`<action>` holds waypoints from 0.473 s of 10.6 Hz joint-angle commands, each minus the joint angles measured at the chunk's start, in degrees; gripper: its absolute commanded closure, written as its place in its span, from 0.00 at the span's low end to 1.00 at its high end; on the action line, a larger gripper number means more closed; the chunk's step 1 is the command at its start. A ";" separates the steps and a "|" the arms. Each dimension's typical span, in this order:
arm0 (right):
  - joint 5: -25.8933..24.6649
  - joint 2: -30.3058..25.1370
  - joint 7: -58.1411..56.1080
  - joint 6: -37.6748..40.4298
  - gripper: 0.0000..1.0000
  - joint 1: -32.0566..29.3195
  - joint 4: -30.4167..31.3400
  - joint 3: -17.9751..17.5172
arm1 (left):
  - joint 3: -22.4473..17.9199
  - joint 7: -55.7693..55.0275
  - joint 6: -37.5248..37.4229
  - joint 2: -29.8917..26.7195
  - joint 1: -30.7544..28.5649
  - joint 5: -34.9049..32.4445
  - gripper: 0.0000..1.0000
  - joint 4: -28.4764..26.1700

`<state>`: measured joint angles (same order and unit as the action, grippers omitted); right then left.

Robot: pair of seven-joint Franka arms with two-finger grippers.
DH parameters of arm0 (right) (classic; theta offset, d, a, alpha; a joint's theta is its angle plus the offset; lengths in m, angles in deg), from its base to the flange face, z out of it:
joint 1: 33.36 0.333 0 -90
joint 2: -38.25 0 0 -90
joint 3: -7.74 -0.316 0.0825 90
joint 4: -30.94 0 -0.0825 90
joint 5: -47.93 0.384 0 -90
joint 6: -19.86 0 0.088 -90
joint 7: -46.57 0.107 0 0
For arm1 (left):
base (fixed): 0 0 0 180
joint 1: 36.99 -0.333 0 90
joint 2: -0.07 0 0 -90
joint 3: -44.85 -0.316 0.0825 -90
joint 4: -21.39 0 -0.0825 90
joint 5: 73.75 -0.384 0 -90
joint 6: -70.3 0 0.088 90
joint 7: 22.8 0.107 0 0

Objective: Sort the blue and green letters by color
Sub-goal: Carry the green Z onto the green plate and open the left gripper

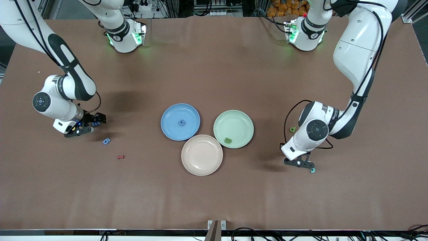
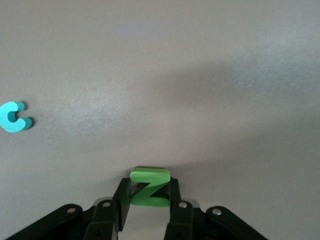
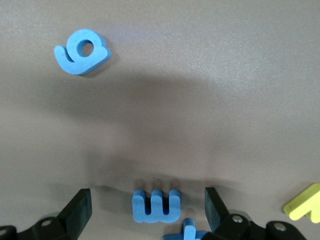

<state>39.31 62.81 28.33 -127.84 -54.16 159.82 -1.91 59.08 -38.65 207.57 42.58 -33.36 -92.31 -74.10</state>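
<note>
My left gripper [image 1: 302, 163] [image 2: 148, 189] is down at the table toward the left arm's end, shut on a bright green Z letter [image 2: 150, 176] that fills the gap between its fingers. Another green letter [image 1: 293, 129] lies on the table close by. My right gripper [image 1: 90, 125] [image 3: 148, 206] hangs open and low at the right arm's end. A blue comb-shaped letter [image 3: 155, 206] lies between its wide fingers, untouched, with a second blue piece [image 3: 187, 231] beside it. A blue 9-shaped piece [image 1: 106, 141] [image 3: 81, 51] lies nearer the front camera.
Three plates sit mid-table: a blue plate [image 1: 170, 115] holding a blue letter [image 1: 181, 123], a green plate [image 1: 240, 120] holding a green letter [image 1: 228, 140], and a bare pink plate [image 1: 202, 155]. A teal C [image 1: 312, 170] [image 2: 15, 117], a dark red letter [image 1: 120, 157] and a yellow piece [image 3: 305, 202] lie loose.
</note>
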 commanded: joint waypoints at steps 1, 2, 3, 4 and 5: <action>-1.14 -0.75 -0.75 -0.49 0.00 -1.08 1.37 -0.73 | 2.36 -1.37 0.18 -1.73 0.50 0.53 1.00 0.48; -1.14 -0.75 -1.54 -0.22 0.00 -1.26 1.37 -0.73 | 3.77 -3.29 0.18 -2.60 0.59 0.89 1.00 0.48; -1.14 -0.75 -2.15 0.04 0.00 -1.43 1.46 -0.73 | 5.61 -6.35 0.18 -3.30 0.59 0.89 1.00 0.48; -1.14 -0.84 -2.16 0.65 0.00 -1.43 1.46 -0.73 | 7.54 -9.86 0.10 -3.66 0.59 0.89 1.00 0.48; -1.14 -0.75 -2.25 0.75 0.00 -1.52 1.46 -0.73 | 9.65 -13.21 0.10 -3.75 0.59 0.89 1.00 0.57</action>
<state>39.21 62.84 27.00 -127.51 -54.22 160.33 -1.85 65.41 -45.53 207.76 40.60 -32.85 -92.07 -72.71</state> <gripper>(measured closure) 0.000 0.652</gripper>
